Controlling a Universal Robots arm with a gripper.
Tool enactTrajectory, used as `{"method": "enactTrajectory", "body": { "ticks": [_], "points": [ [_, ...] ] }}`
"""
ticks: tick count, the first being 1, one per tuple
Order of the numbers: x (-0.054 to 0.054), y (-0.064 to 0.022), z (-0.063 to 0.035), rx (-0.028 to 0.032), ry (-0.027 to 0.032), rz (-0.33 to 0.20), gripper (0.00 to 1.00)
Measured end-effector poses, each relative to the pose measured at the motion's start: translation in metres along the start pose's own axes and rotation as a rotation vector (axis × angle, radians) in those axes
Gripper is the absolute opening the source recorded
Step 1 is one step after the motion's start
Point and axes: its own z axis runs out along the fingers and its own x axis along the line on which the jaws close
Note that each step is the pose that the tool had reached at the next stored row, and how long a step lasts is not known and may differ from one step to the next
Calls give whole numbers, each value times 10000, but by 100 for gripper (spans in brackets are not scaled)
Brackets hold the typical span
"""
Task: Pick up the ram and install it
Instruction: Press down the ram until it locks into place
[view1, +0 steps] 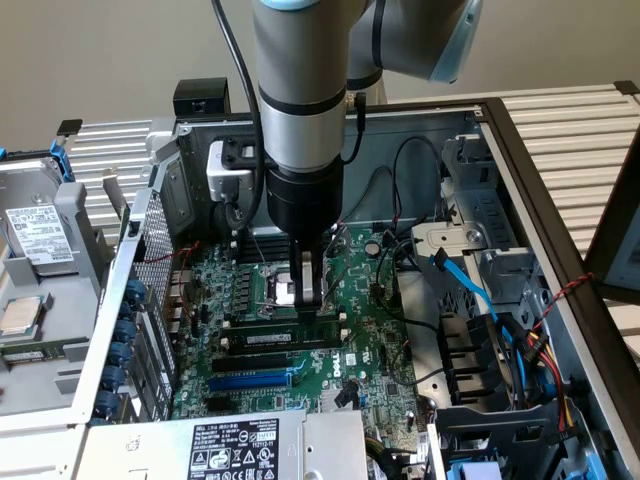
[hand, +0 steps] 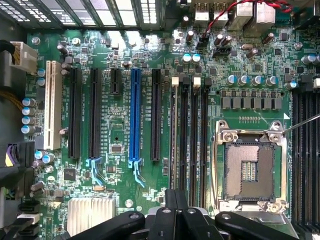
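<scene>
The ram (view1: 272, 338) is a thin green stick with a white label. It stands on edge in a black memory slot on the motherboard (view1: 375, 330), two slots from the blue expansion slot (view1: 250, 381). My gripper (view1: 309, 303) hangs straight down inside the open computer case, shut, with its tips over the ram's end towards the exterior view's right. Whether they touch it I cannot tell. In the wrist view the gripper (hand: 176, 199) points along the row of memory slots (hand: 189, 140), and the ram shows edge-on as a thin line (hand: 173, 135).
The open CPU socket (hand: 248, 165) lies beside the memory slots. Black and blue cables (view1: 470, 290) and a drive bay fill the case at the exterior view's right. A removed drive cage (view1: 40, 250) sits outside at the left. A labelled power supply (view1: 235, 450) is at the front.
</scene>
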Motion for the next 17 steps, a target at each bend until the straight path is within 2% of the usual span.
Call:
{"method": "enactTrajectory", "body": {
  "ticks": [17],
  "points": [
    [-1,-2,53,2,-3,-1,10]
  ]
}}
